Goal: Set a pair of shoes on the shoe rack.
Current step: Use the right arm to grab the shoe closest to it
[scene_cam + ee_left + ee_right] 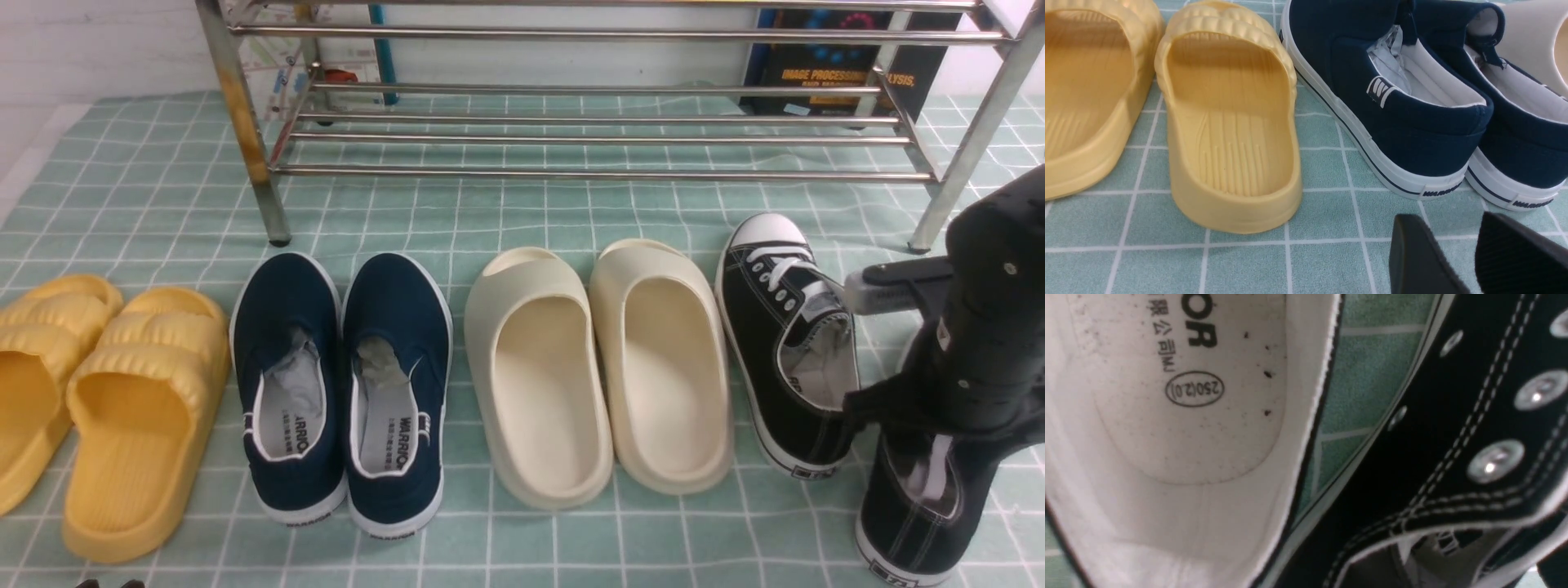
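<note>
Off-task on the green checked cloth [147, 188], one row left to right: yellow slides [139, 392], navy slip-ons [282, 302], cream slides [531, 286]; dark book [824, 61] back right.

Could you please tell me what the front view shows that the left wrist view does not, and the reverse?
Only the front view: the shoe rack, the black sneakers in front of it, and the right arm by them. Only the left wrist view: the left gripper, open, seen close. Both: the yellow slides, the navy slip-ons, a cream slide and the green checked cloth.
</note>
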